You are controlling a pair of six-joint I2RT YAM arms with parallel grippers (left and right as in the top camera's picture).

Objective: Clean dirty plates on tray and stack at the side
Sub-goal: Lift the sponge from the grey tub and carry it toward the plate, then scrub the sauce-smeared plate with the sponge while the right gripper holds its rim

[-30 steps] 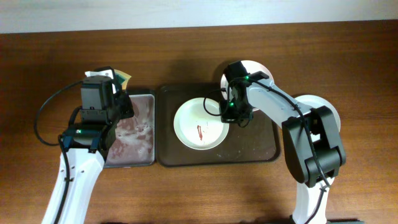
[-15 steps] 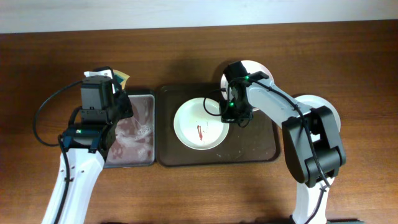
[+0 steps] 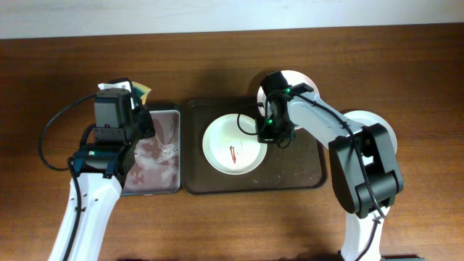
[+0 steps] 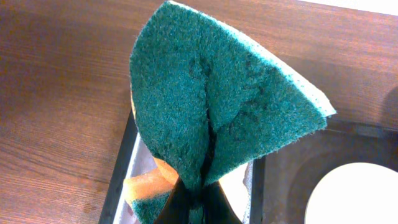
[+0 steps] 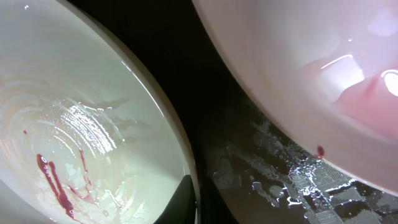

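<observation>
A pale mint-green plate (image 3: 233,143) with red sauce streaks lies on the dark brown tray (image 3: 290,181). My right gripper (image 3: 267,134) is shut on its right rim; in the right wrist view one finger is inside and one outside the rim (image 5: 193,202), with the streaked plate (image 5: 81,124) to the left. A white plate (image 3: 296,77) (image 5: 298,68) lies at the tray's far edge, partly under the right arm. Another white plate (image 3: 377,125) lies right of the tray, mostly hidden by the arm. My left gripper (image 4: 199,208) is shut on a folded green and orange sponge (image 4: 217,106) (image 3: 142,91).
A narrower grey metal tray (image 3: 156,174) with pinkish soapy water lies left of the brown tray, under the left gripper. The brown tray's floor (image 5: 273,168) is wet with droplets. Bare wooden table (image 3: 217,225) surrounds both trays.
</observation>
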